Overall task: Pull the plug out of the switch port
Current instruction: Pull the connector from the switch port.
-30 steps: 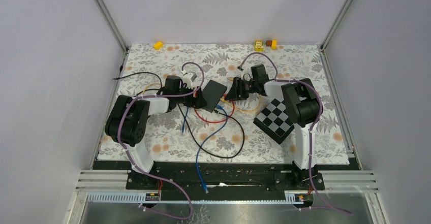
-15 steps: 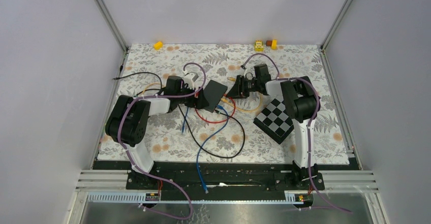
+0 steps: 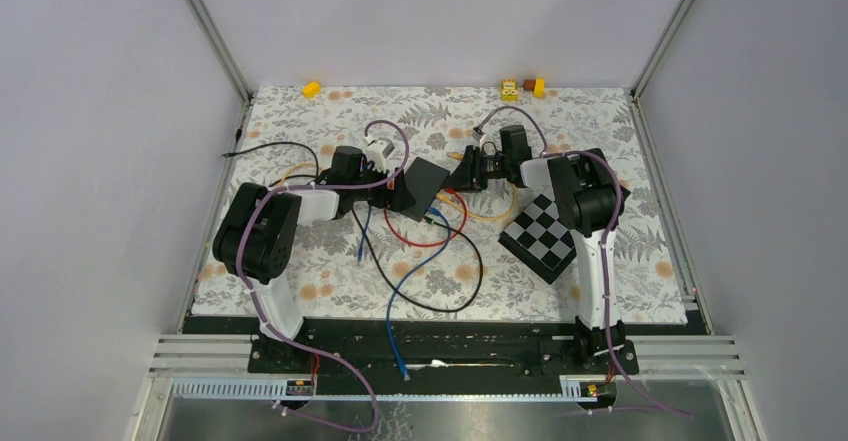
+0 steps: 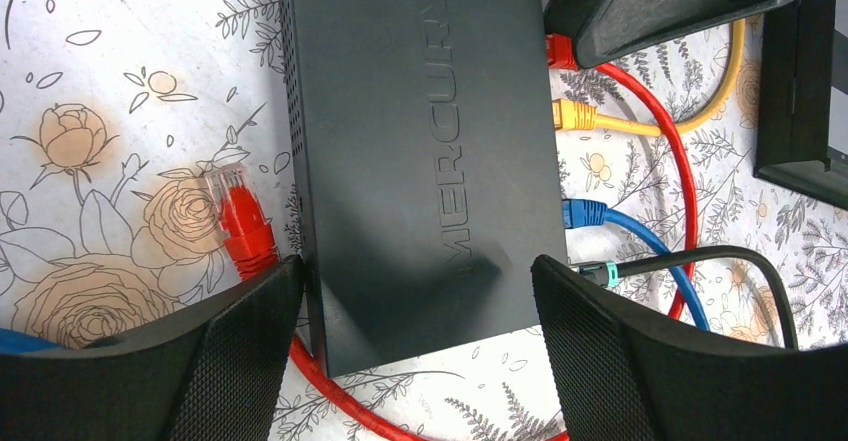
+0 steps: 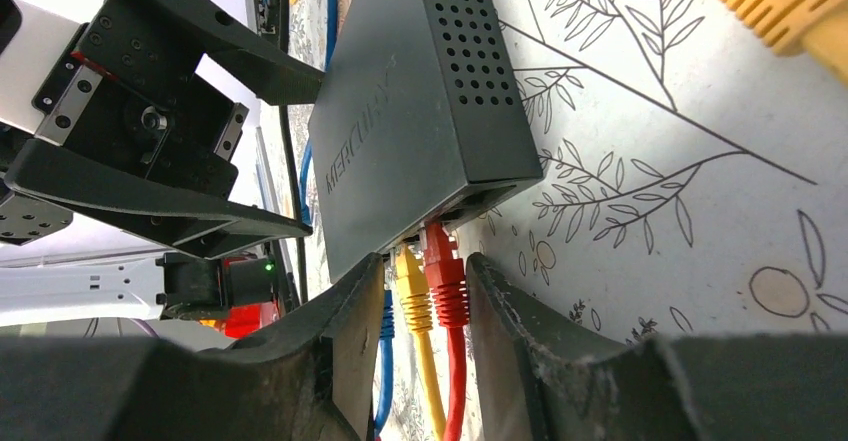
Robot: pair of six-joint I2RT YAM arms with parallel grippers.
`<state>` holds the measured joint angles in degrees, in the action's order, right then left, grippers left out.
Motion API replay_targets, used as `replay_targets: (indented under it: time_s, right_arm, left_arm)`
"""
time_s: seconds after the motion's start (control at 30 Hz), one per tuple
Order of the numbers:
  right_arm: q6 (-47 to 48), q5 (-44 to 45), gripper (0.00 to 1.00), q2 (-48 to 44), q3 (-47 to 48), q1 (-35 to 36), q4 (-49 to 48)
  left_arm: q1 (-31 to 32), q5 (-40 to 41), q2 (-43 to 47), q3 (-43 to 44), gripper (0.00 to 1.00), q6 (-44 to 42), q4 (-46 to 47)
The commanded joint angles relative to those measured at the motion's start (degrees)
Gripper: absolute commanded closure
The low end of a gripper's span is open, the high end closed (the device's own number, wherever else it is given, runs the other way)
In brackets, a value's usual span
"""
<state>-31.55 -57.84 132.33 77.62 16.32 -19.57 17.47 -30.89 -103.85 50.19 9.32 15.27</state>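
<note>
The black switch (image 3: 422, 181) lies on the floral mat, marked MERCURY on top (image 4: 430, 121). Red (image 5: 445, 271), yellow (image 5: 412, 286) and blue (image 5: 387, 323) plugs sit in its ports side by side. My right gripper (image 5: 425, 271) comes at the port side (image 3: 462, 176). Its fingers press in on the red and yellow plugs together, with the blue one behind the left finger. My left gripper (image 4: 415, 271) stands open astride the switch's other end (image 3: 395, 189). Its left finger is at the case's edge, and the right one overlaps the opposite edge.
A loose red plug (image 4: 243, 223) lies by the switch's left side and a loose yellow plug (image 5: 780, 1) lies near the right gripper. Red, blue and black cables loop in front (image 3: 430, 261). A checkered block (image 3: 545, 236) sits right; small yellow blocks (image 3: 522, 88) are at the back edge.
The right gripper has moved up to the switch's ports and its jaws have narrowed onto the plugs. The left jaws have widened slightly around the switch.
</note>
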Motion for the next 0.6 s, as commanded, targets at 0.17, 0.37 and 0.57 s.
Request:
replay_targets:
  time_s: [0.17, 0.37, 0.57]
  right_arm:
    - [10.2, 2.3, 0.56, 0.8, 0.4, 0.1, 8.5]
    - [12.0, 2.2, 0.56, 1.1, 1.6, 0.1, 10.9]
    - [12.6, 1.8, 0.57, 1.2, 1.9, 0.1, 10.9]
  left_arm:
    - [1.5, -0.3, 0.1, -1.8, 0.11, 0.4, 2.7]
    - [1.9, 1.2, 0.9, -3.0, 0.07, -1.1, 3.4]
    - [2.3, 1.6, 0.4, -3.3, 0.06, -0.9, 4.0]
